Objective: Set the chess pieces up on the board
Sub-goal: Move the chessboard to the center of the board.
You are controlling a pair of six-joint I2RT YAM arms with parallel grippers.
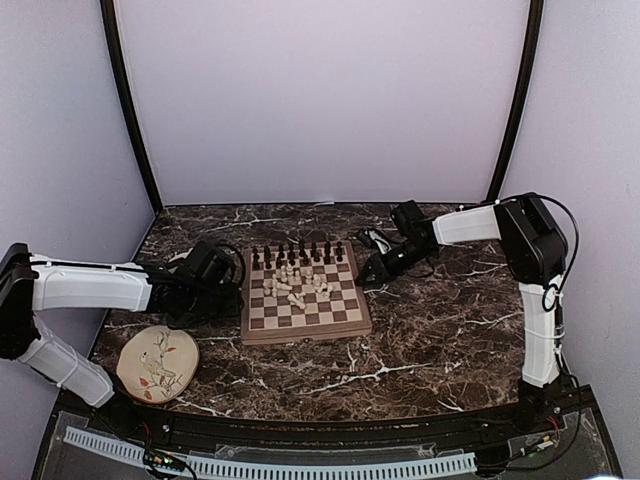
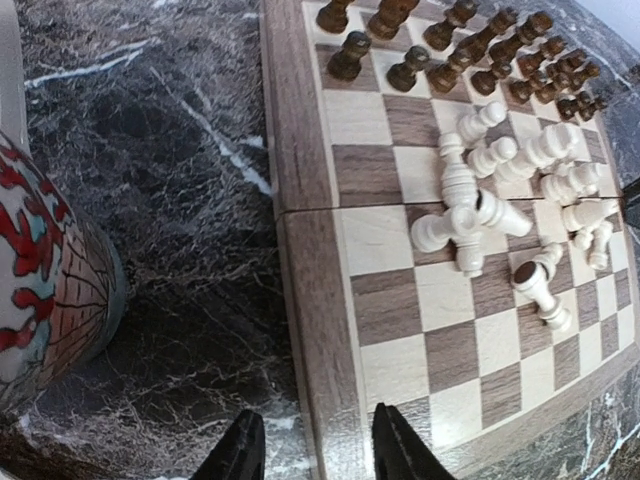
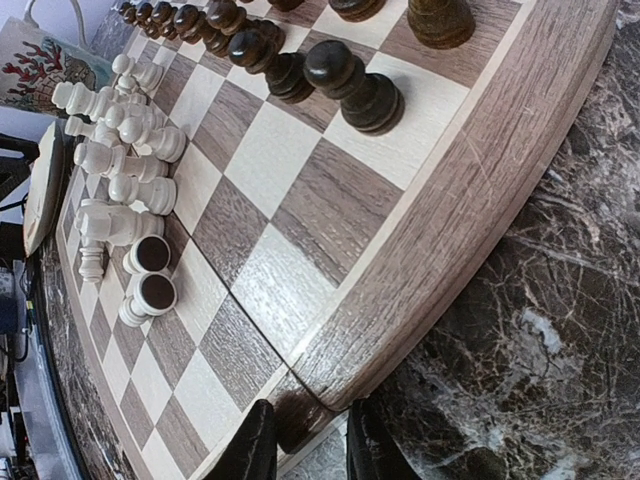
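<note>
Chess pieces (image 1: 296, 270): we see all of them on the chessboard (image 1: 305, 328), which sits mid-way across the marble table (image 1: 430, 340).
Dark pieces (image 2: 452, 55): upright along the board's far edge.
Cream pieces (image 2: 470, 215): heaped mid-board, several lying on their sides (two show dark bases).
Left gripper (image 2: 318, 455): we find it partly open, holding nothing, at the board's left border.
Right gripper (image 3: 305, 445): narrowly parted, with the board's right rim in the gap; we cannot tell whether it pinches the rim.
Mug (image 2: 40, 280): red coral pattern, left of the board.
Plate (image 1: 157, 364): bird-patterned, near left.
</note>
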